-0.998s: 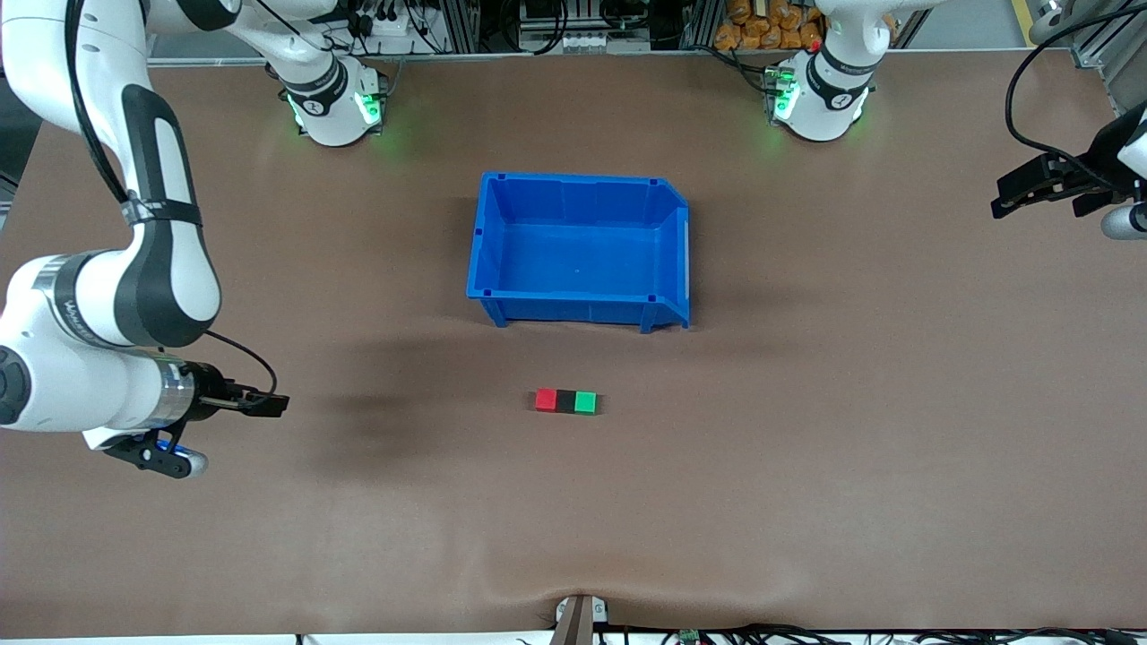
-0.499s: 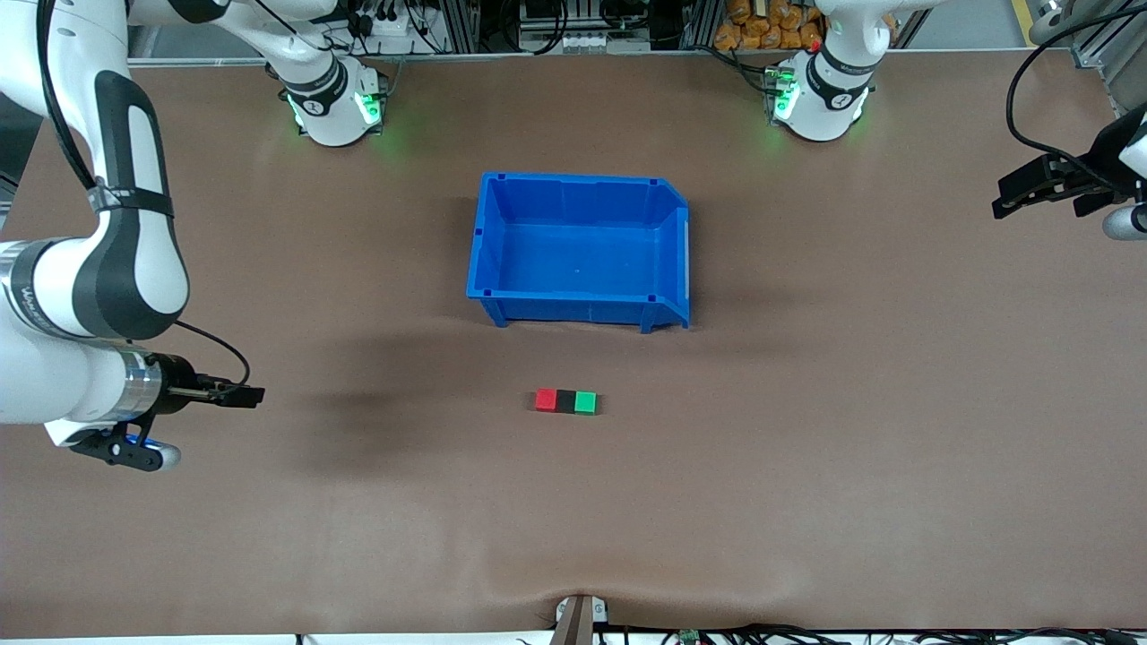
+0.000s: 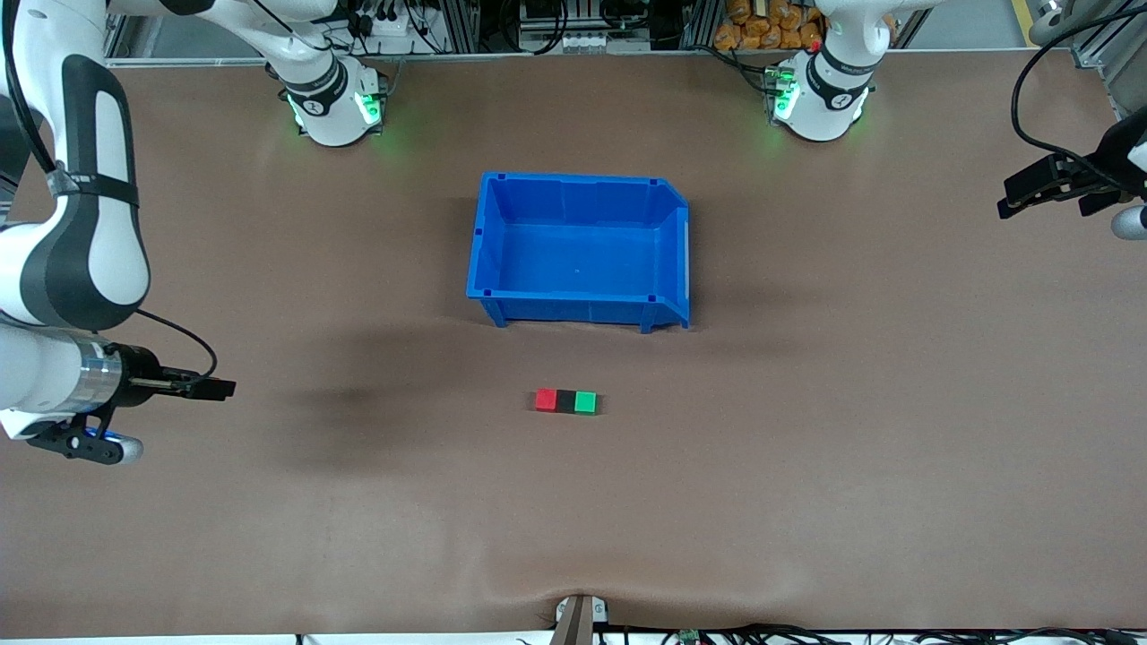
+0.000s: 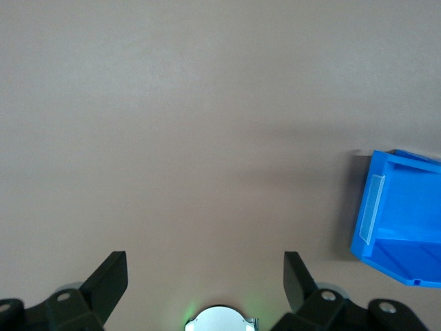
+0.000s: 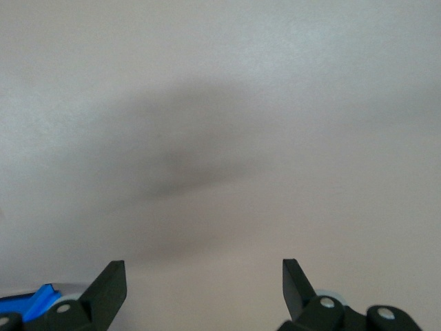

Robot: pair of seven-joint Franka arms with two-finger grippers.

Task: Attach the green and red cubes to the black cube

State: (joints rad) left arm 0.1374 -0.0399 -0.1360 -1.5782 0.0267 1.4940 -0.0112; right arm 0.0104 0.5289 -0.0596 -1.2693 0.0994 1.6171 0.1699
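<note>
In the front view a red cube (image 3: 546,399), a black cube (image 3: 565,400) and a green cube (image 3: 585,402) lie in one touching row on the table, black in the middle. My right gripper (image 3: 219,389) hangs open and empty over the table at the right arm's end, well away from the row. My left gripper (image 3: 1017,199) is open and empty over the left arm's end. Both wrist views show wide-open fingers over bare table, the left gripper (image 4: 205,265) and the right gripper (image 5: 204,272); no cube shows in them.
An empty blue bin (image 3: 492,235) stands on the brown table farther from the front camera than the cube row; a corner of the bin (image 4: 396,207) shows in the left wrist view. The arm bases (image 3: 332,103) stand along the table's back edge.
The right arm has drawn back toward its end of the table, away from the cubes. The left gripper has shifted slightly outward. The cube row has not moved.
</note>
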